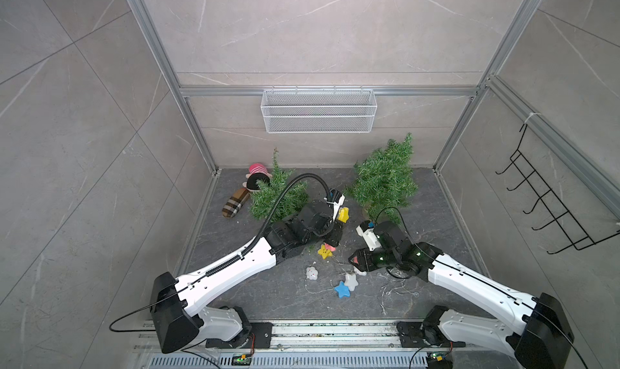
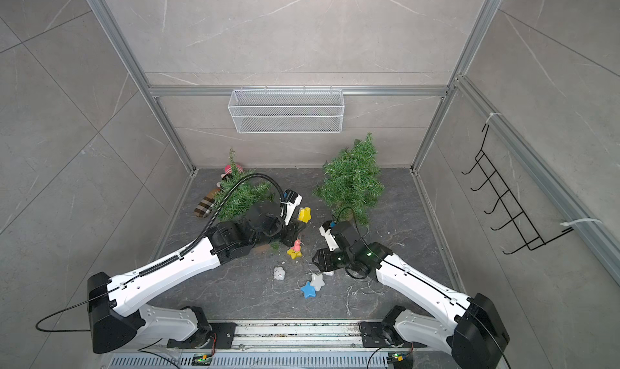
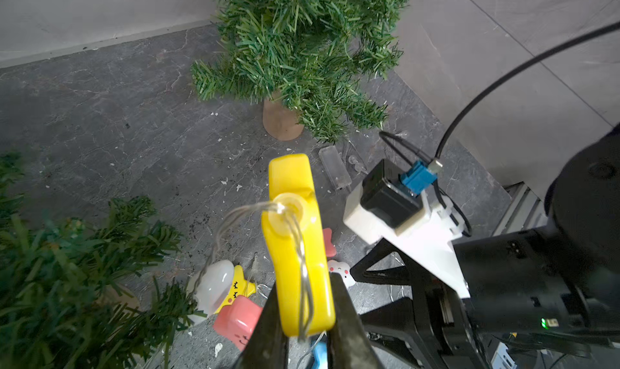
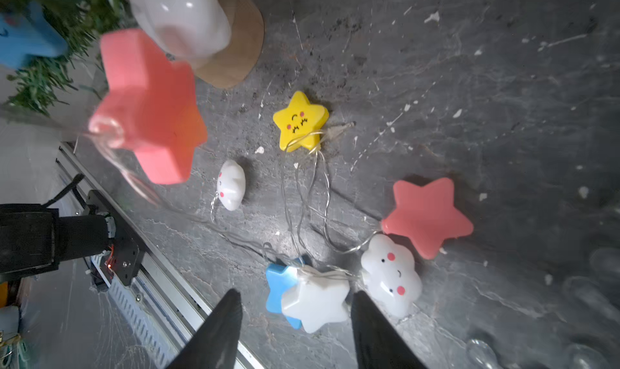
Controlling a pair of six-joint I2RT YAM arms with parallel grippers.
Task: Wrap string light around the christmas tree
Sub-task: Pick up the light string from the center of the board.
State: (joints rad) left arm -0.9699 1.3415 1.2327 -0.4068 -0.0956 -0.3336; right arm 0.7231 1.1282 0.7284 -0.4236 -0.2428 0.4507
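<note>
Lights: the string light (image 4: 427,216) is a thin wire with small star and cloud lamps. Most of it lies loose on the dark surface (image 1: 268,300), between the two arms.
Lifted lamp: one yellow star lamp (image 3: 297,249) is up off the surface, and the wire runs from it down to the other lamps.
Left arm: the left gripper (image 3: 303,303) has its jaws squeezed on the yellow star lamp.
Right arm: the right gripper (image 4: 297,295) is low over the surface with its jaws apart. A white star lamp (image 4: 315,300) sits between them, on top of a blue star lamp (image 4: 276,283). The jaws do not touch it.
Tree on the left: the left tree (image 1: 275,196) stands by the left arm. A pink star lamp (image 3: 235,320) is just beside its low branches.
Tree on the right: the right tree (image 1: 385,179) stands upright on a round wooden foot (image 3: 280,122). A clear little box (image 3: 333,167) lies beside the foot.
Back corner: a soft doll (image 1: 258,176) lies behind the left tree.
Walls: a wire basket (image 1: 318,110) hangs on the back wall and a black hook rack (image 1: 550,191) on the side wall.
</note>
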